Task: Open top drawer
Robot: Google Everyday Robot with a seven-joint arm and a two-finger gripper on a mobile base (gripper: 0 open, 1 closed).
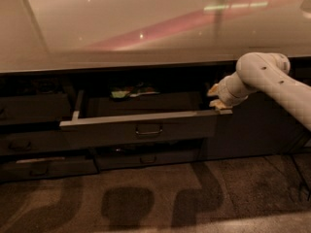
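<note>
– Drawer status, as we read it?

– We see the top drawer (107,131) standing open, its grey front well forward of the dark cabinet face and its pale side edge showing at the left. Its small loop handle (149,129) sits at the middle of the front, with nothing on it.

– And the gripper?

– We place the gripper (219,100) at the right end of the drawer's upper edge, resting on or just above that corner. It is released, not clenched, and does not grasp the edge. The white arm (272,79) runs in from the right.

– Anything inside?

– We make out some small coloured items (130,92) at the back of the drawer, too dim to name.

– Surroundings?

– We note a pale glossy countertop (121,28) above, a slimmer closed drawer (146,157) directly below the open one, more closed fronts (34,140) at the left, and a carpeted floor (146,203) crossed by dark shadows.
</note>
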